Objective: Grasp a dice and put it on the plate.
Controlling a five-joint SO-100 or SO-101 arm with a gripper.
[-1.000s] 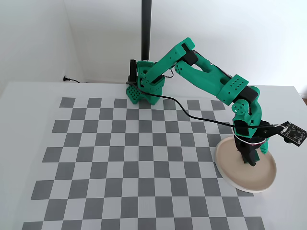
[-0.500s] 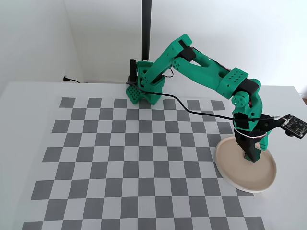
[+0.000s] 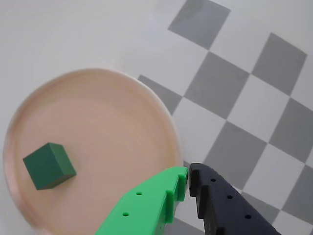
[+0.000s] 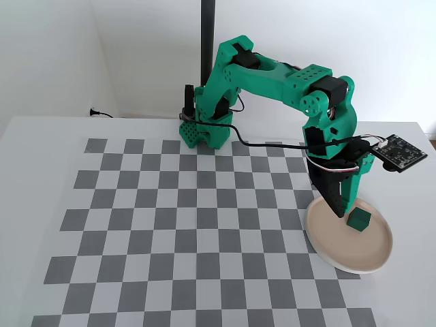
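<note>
End effector point(image 4: 338, 210) had lifted off the plate point(image 4: 320, 244) since half a second earlier, fingers closed and empty, one dice point(image 4: 358, 220) uncovered, resting on the single plate, checkered tabletop point(image 4: 170, 225) beneath.

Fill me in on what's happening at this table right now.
A green robot arm on a checkered mat is doing a pick-and-place job. The dice sits inside the plate, free of any grip. The tool hangs above the plate's edge beside the dice, its fingers nearly together and holding nothing. The placing step looks done.
</note>
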